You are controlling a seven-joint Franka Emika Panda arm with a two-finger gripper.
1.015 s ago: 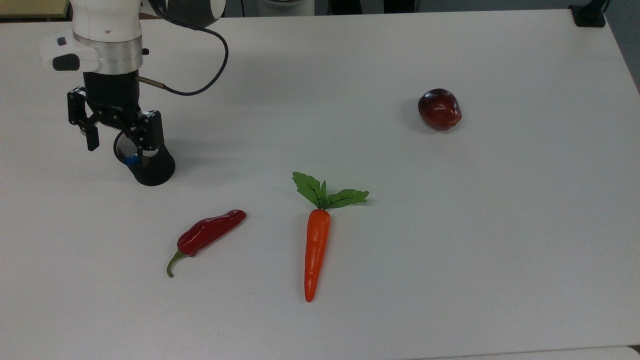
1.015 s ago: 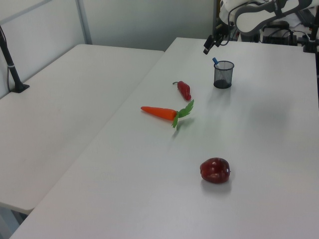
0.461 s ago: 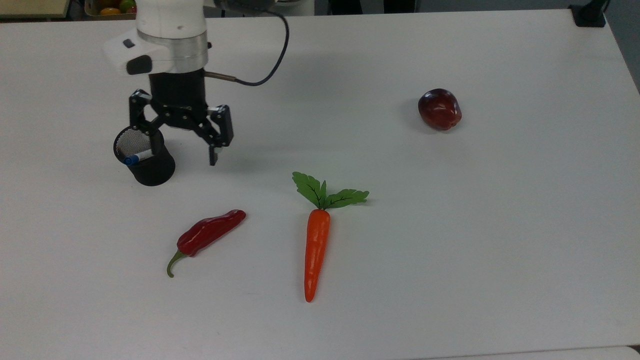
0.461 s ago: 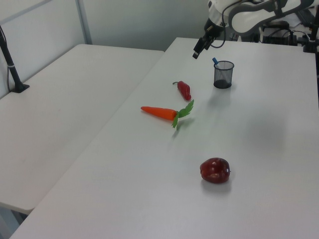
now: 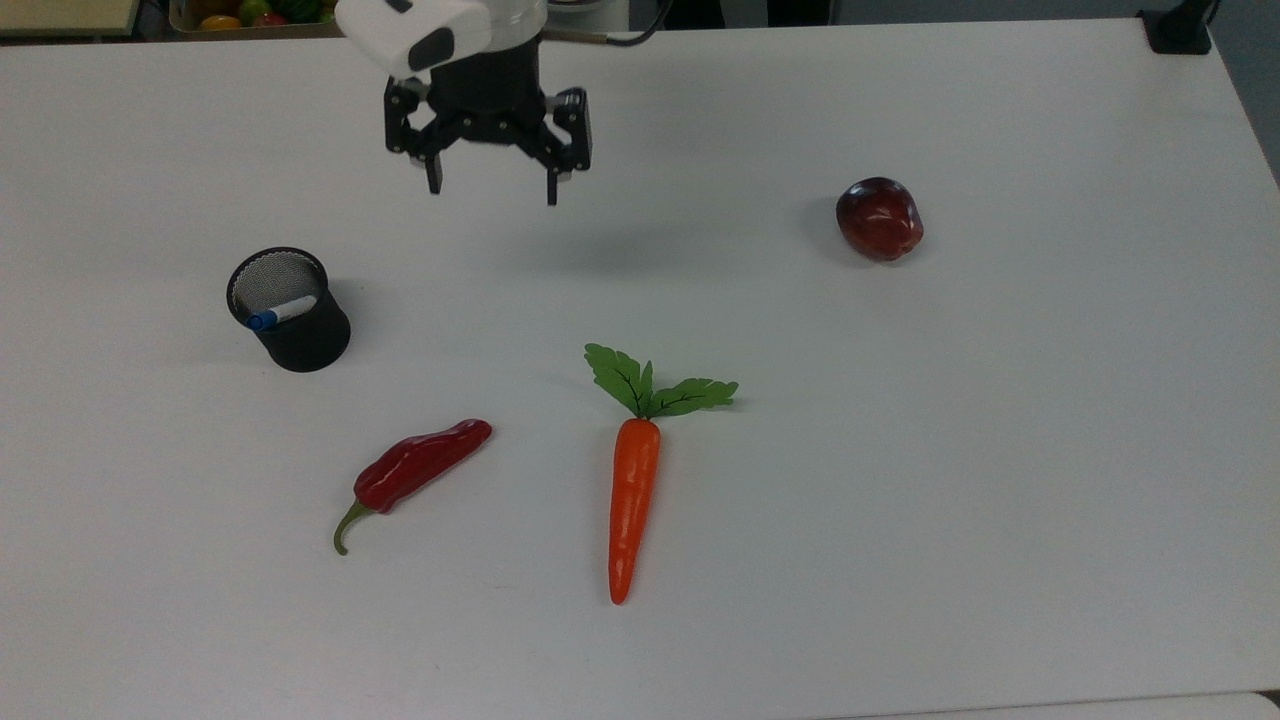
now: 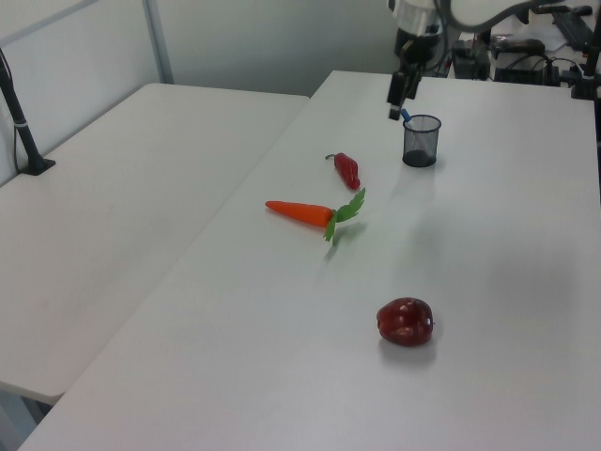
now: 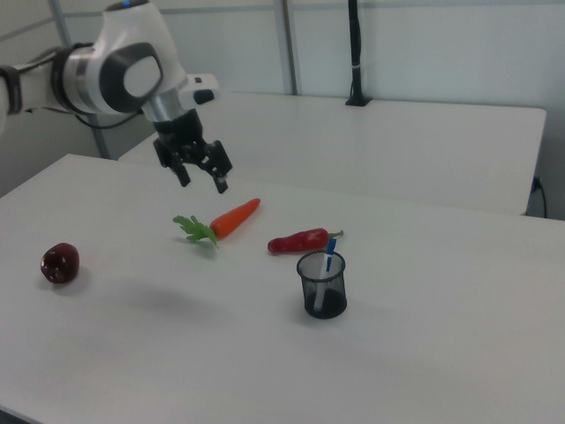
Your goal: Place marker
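Inside black mesh cup (image 5: 290, 325) marker (image 5: 281, 313) leans on rim; gripper (image 5: 490, 190) above tabletop (image 5: 900, 450), jaws apart, empty.

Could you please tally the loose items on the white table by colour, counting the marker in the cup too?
Red: 2, the chili pepper and the apple
Orange: 1, the carrot
Black: 1, the mesh cup
White and blue: 1, the marker
Total: 5
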